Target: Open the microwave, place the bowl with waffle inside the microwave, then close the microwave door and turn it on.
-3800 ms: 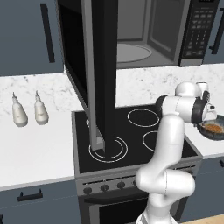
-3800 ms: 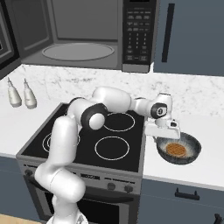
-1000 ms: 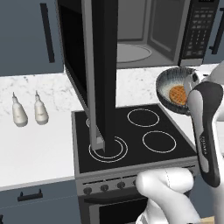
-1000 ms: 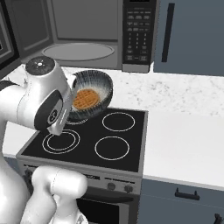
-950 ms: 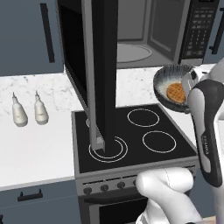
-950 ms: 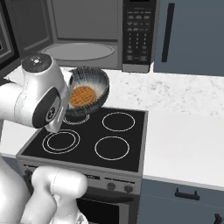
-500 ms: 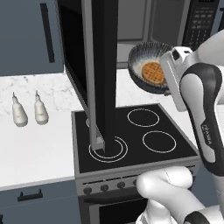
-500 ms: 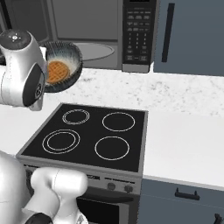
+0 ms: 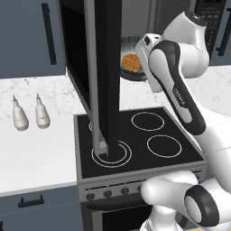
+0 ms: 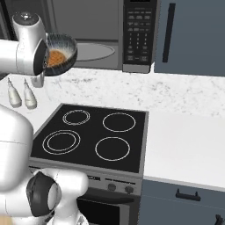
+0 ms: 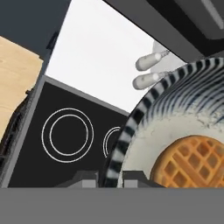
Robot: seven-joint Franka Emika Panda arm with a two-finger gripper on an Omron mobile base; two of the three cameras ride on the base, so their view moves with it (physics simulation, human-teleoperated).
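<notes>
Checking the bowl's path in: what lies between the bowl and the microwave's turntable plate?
Nothing; in the right base view the bowl hangs beside the open microwave cavity, bare air before its plate.

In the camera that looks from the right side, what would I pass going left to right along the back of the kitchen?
Two white bottles → the bowl with the waffle, held up by the arm → the microwave's black button panel → dark blue cabinet door.

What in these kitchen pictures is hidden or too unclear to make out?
- Small round dark grey bowl: in the left base view the open dark glass microwave door and the white arm cover most of it.
- Black button panel: labels too small, right base view.
- Orange-brown waffle: cut off by the hand view's edge.
</notes>
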